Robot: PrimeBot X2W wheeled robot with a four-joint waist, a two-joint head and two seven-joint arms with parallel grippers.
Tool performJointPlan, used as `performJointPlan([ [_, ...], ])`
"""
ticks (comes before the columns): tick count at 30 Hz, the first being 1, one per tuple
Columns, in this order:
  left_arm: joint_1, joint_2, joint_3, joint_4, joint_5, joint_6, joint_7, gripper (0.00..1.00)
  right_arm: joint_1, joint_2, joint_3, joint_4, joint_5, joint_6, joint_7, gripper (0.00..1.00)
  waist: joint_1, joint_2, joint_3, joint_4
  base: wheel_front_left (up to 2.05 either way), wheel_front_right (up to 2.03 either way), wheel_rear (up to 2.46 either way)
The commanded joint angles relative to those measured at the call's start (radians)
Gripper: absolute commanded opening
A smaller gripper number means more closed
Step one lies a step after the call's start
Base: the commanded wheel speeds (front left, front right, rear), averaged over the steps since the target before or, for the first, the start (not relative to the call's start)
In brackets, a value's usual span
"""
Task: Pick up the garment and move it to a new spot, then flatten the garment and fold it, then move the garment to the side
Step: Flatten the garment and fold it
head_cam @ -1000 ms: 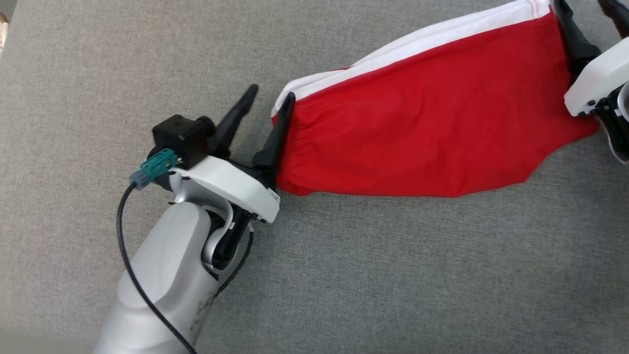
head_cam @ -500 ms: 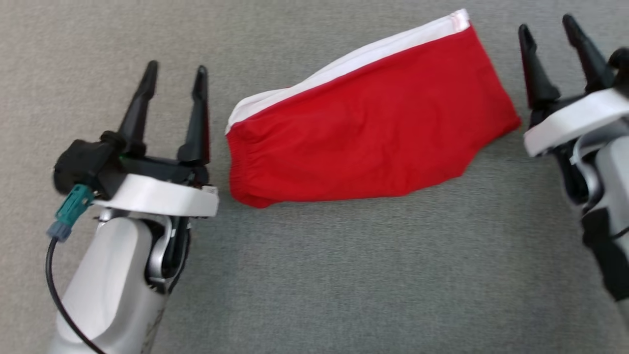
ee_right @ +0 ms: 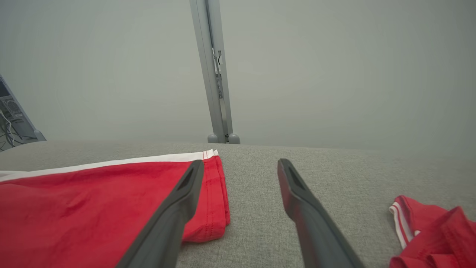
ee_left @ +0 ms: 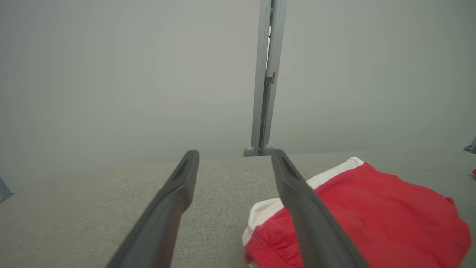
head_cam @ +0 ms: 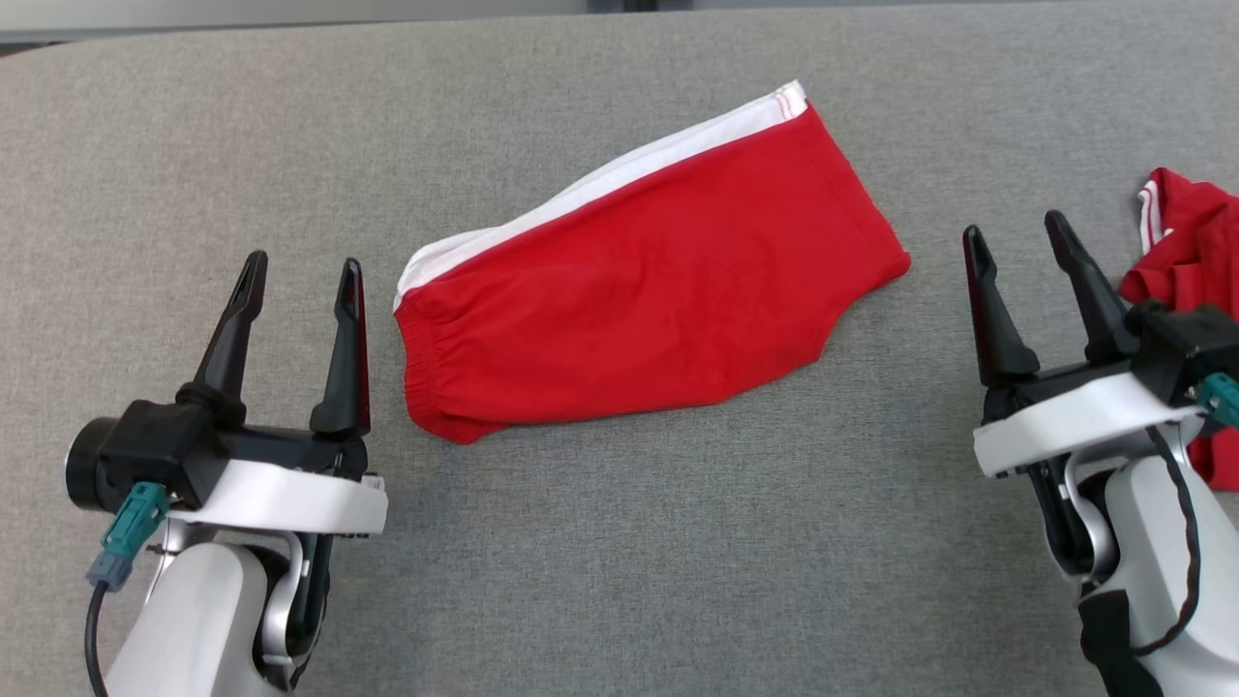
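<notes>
The garment is a pair of red shorts with a white side stripe, folded flat on the grey surface, its waistband toward my left. My left gripper stands open just left of the waistband, apart from the cloth. My right gripper is open to the right of the leg hem, with nothing between its fingers. The left wrist view has the garment lying right of the open fingers. In the right wrist view the garment lies left, behind one finger.
A second red garment with white trim lies crumpled at the right edge, beside my right wrist, also seen as a red heap. A grey upright post stands behind the cloth-covered table.
Both grippers have let go of the garment's ends and drawn back toward me, jaws open. The camera has also shifted, so the far table edge and the second garment now show.
</notes>
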Motion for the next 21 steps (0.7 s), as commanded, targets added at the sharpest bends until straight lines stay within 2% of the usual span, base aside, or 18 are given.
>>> performJointPlan([
  [1,0.011,0.008,0.003,0.001,-0.003,0.006,0.001,1.00,0.017,0.002,-0.006,-0.014,-0.004,0.000,0.003,1.00,0.0000,-0.0001,-0.011,-0.007,0.00,0.00,0.00],
  [15,0.001,0.007,-0.011,-0.009,0.000,0.012,0.004,1.00,0.039,0.013,-0.055,-0.071,-0.007,0.000,0.059,1.00,0.0000,-0.0001,-0.034,0.011,0.00,0.00,0.00],
  [21,-0.036,-0.005,-0.019,-0.024,0.009,0.004,0.001,1.00,-0.049,-0.030,-0.064,0.016,-0.003,0.000,0.088,1.00,0.0000,-0.0001,-0.007,0.060,0.00,0.00,0.00],
])
